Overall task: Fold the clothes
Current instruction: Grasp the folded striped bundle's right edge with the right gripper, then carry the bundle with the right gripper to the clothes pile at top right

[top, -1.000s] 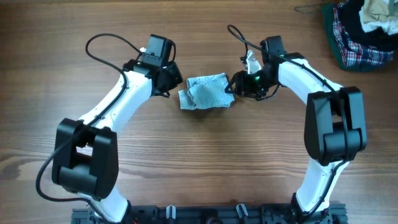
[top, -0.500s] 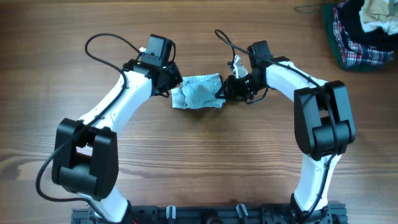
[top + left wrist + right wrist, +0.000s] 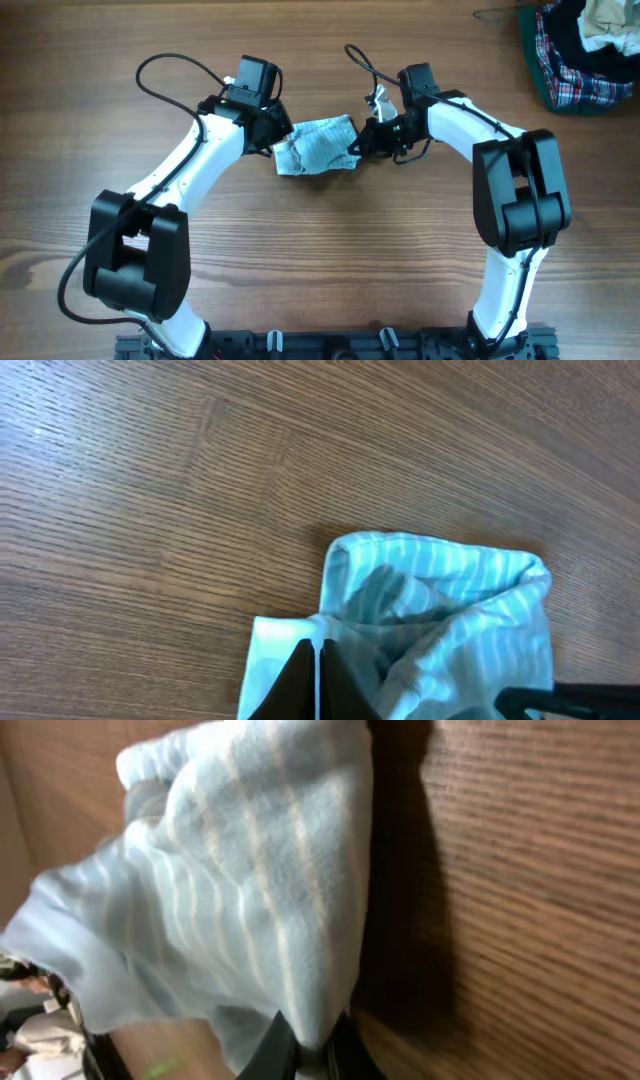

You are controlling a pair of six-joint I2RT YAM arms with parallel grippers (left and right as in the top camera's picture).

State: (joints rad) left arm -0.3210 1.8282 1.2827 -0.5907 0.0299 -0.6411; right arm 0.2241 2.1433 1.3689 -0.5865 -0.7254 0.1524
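The clothes are one small pale blue-and-white striped garment, crumpled on the wooden table between the two arms. My left gripper is shut and empty just above its left edge; in the left wrist view the black fingertips show in front of the cloth with nothing between them. My right gripper is shut on the right edge, and in the right wrist view a fold of the garment rises out of the closed fingertips.
A heap of plaid, dark and cream clothes lies at the far right corner of the table. Bare wood spreads in front of the garment. A black cable loops behind the left arm.
My right gripper moved left onto the garment's right edge and closed on it, pushing the cloth slightly left into a tighter bunch. The left gripper stayed shut in place.
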